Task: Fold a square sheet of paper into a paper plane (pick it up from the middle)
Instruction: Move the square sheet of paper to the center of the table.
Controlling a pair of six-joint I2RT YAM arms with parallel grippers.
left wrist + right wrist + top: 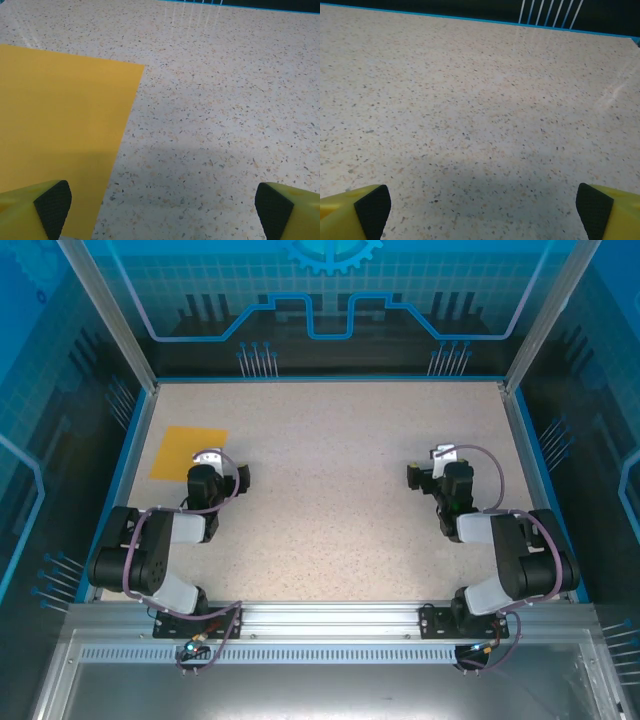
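1. The left hand (pixel 162 212) is spread wide open and grips nothing; its yellow fingers (pixel 20 214) sit in the two lower corners of the left wrist frame, above the beige speckled bench (pixel 225 100)
2. The finger in the lower left corner overlaps the near edge of the flat square sheet of thin orange-yellow paper (pixel 60 135); whether it touches the sheet I cannot tell
3. That sheet covers most of the left half of the left wrist frame, lying flat and unfolded, with one corner reaching toward the upper middle
4. The right hand (pixel 482 212) is spread just as wide and grips nothing, its fingers in the lower corners of the right wrist frame over speckled bench
5. In the top frame the sheet lies at the upper left of the bench, near the blue rim (pixel 128 455), just beyond the left hand and well apart from the right hand at middle right
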